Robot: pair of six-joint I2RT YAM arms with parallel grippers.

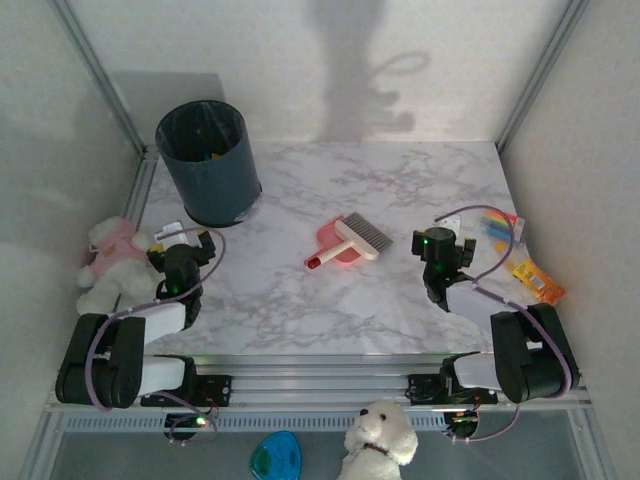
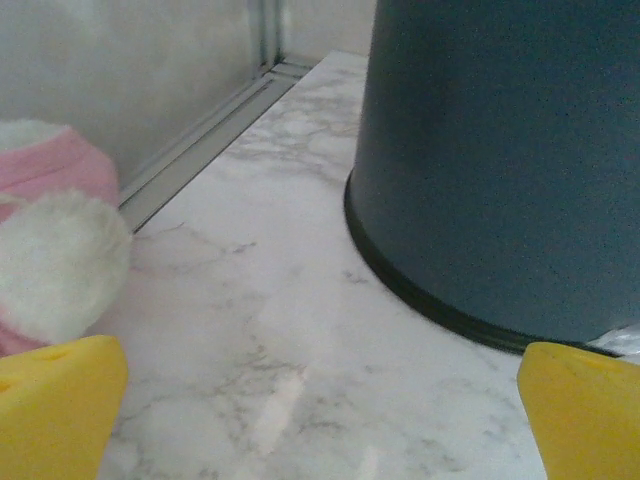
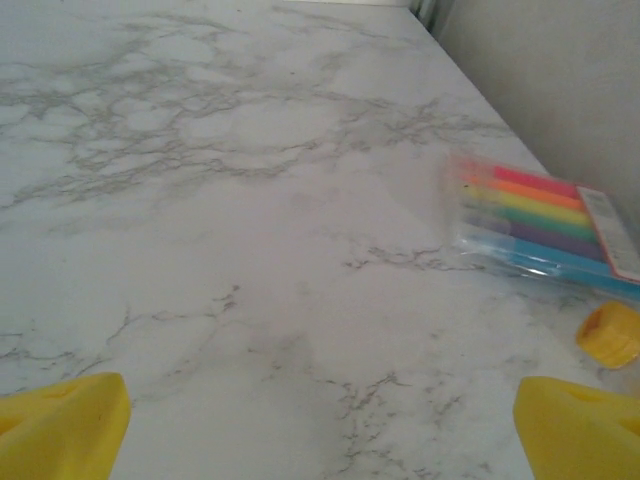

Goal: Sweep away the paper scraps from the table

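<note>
Top external view: table (image 1: 300,190) reads clean, with no loose paper scraps on the marble anywhere in the frame. Dark bin (image 1: 205,190) stands upper left; yellow flecks inside its mouth are probably the paper scraps (image 1: 212,154), though they are too small to be sure. Pink dustpan (image 1: 328,245) lies at centre with the brush (image 1: 362,235) resting across it; neither is held. Left gripper (image 1: 192,245) sits at left centre just below the bin, right gripper (image 1: 443,240) at right centre. Striped packet (image 1: 497,222) and orange packet (image 1: 537,281) lie along the right edge, plush toy (image 1: 108,265) at far left. Left wrist view: yellow fingertips (image 2: 60,405) sit in the two lower corners, spread wide, with bare marble between them; the bin wall fills the upper right. No scraps here. Right wrist view: fingertips (image 3: 60,420) again in the lower corners, spread wide, nothing between them; striped packet at right, a yellow cap (image 3: 608,333) below it. No scraps. Judgement: sweeping appears complete; at most, stowing the tools is left.
</note>
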